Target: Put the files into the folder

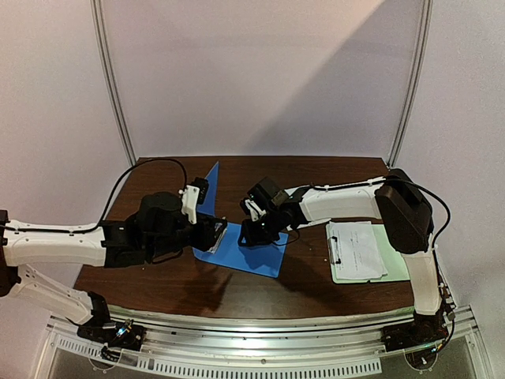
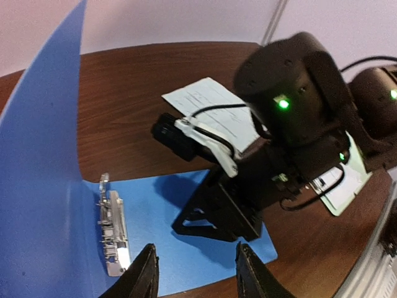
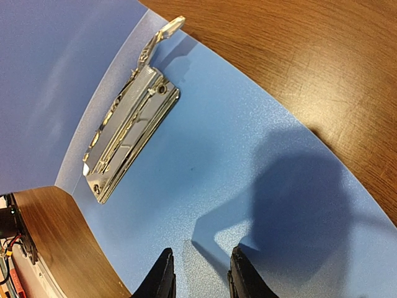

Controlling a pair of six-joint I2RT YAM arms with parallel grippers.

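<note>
Dark wood-grain table (image 1: 158, 276). Blue plastic folder (image 1: 252, 253) centre, cover upright, shiny metal clip (image 3: 130, 118) inside. Files (image 1: 359, 249) on green clipboard (image 1: 394, 260), 3 o'clock. Left gripper (image 2: 195, 273) half-spread, empty; right gripper (image 3: 200, 273) narrow, empty.

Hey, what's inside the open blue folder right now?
Inside the folder, only a metal clip shows, no paper. The right fingers cover a small patch.

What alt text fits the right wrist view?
An open blue folder lies on a brown table, its metal clip beside the spine. The right gripper points at the bare inner face, jaws slightly apart, holding nothing.
</note>
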